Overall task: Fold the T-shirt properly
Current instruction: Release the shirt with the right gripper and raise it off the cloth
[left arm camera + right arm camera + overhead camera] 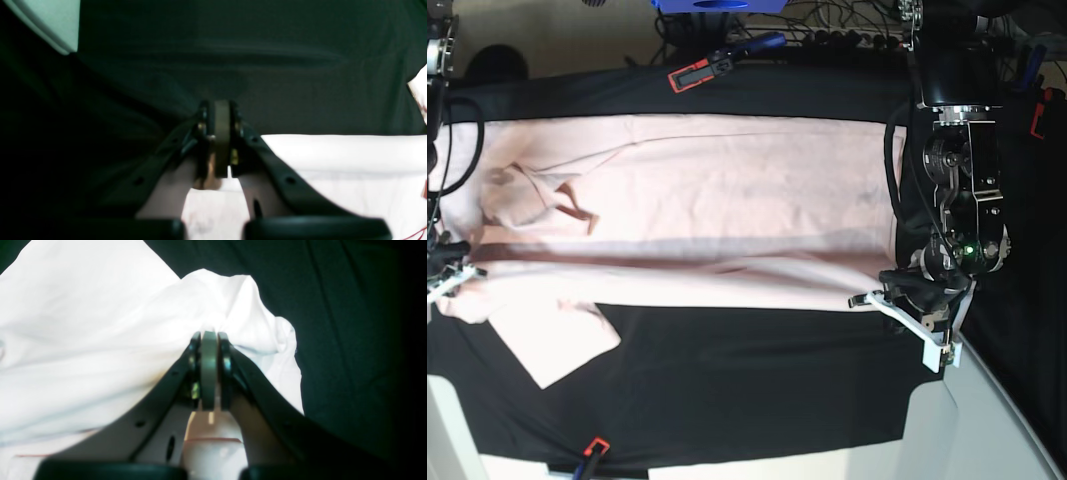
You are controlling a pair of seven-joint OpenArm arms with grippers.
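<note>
The T-shirt (697, 200) lay spread across the black table cloth (757, 380), looking light and limp, likely best held at hem corners. The left gripper (222, 140) and the right gripper (209, 370) both sat pressed together at its opposite ends, though whether they pinched cloth couldn't be told.

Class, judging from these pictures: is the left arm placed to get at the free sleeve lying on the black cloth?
Probably not. The left gripper is at the T-shirt's opposite end; the sleeve lies beside the right gripper.
</note>
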